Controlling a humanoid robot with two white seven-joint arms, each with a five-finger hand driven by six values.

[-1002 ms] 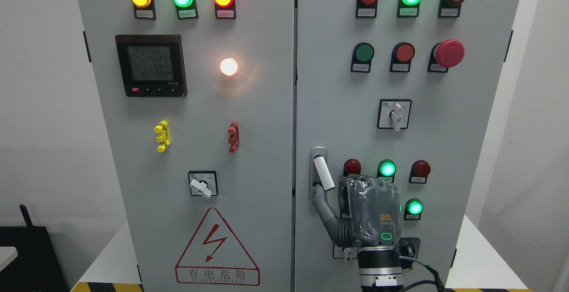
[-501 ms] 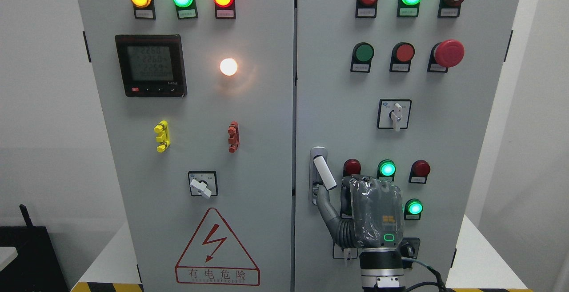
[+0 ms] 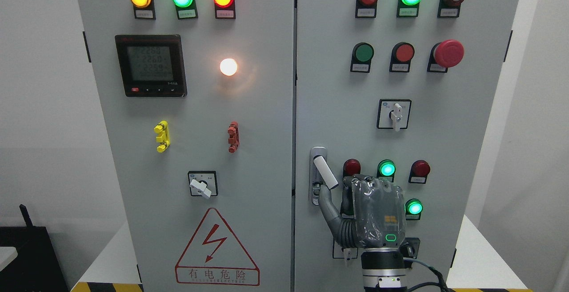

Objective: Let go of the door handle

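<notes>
The white door handle (image 3: 325, 172) sits on its grey lock plate (image 3: 318, 152) at the left edge of the cabinet's right door (image 3: 338, 105). It is tilted, with its lower end swung out to the right. My right hand (image 3: 377, 212) comes up from the bottom edge, just right of and below the handle, its back facing me. Its thumb (image 3: 326, 203) stretches up and left, with the tip touching just under the handle's lower end. The other fingers (image 3: 366, 181) point at the door to the right of the handle and do not wrap it. The left arm is not in view.
Red and green indicator lamps (image 3: 386, 168) and a rotary switch (image 3: 394, 114) surround the hand on the right door. The left door (image 3: 200, 105) carries a meter (image 3: 150, 64), lamps, a selector switch (image 3: 202, 184) and a warning triangle (image 3: 216, 247). A cable (image 3: 426, 270) trails from my wrist.
My right hand has shifted a little to the right. The thumb has slid along under the handle's end, and that lower end has swung slightly right.
</notes>
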